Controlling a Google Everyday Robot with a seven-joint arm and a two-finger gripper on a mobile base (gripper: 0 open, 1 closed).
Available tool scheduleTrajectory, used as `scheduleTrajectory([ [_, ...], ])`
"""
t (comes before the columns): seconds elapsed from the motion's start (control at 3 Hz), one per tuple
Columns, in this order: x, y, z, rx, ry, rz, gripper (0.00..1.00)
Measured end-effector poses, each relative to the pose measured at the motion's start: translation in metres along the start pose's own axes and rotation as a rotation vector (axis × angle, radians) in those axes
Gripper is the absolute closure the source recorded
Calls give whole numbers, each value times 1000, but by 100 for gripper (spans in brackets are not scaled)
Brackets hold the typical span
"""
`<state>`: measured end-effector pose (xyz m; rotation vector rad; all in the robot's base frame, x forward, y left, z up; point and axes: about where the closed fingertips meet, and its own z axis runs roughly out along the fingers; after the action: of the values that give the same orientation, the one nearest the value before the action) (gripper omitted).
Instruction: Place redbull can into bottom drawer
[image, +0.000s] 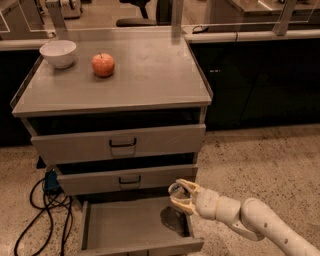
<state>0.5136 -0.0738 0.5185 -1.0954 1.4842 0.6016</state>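
My gripper (181, 196) hangs over the right rear part of the open bottom drawer (125, 225), reaching in from the lower right on a white arm. Its fingers are shut on the redbull can (176, 189), of which only the silvery top end shows between them. The can is held above the drawer's flat grey bottom, and the gripper's shadow falls on the tray below it. The two drawers above, with dark handles, are closed.
A white bowl (58, 52) and a red apple (103, 64) sit on the cabinet top (150, 75). Black cables and a blue plug (50, 182) lie on the speckled floor at the cabinet's left. Dark counters run behind and to the right.
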Motion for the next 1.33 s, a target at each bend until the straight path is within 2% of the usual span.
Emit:
scheduleTrajectory([
  [0.33, 37, 6, 13, -63, 40, 25, 100],
  [0.67, 118, 19, 44, -160, 85, 80, 100],
  [1.0, 192, 38, 81, -224, 104, 122, 100],
  [1.33, 224, 38, 98, -215, 106, 153, 100],
])
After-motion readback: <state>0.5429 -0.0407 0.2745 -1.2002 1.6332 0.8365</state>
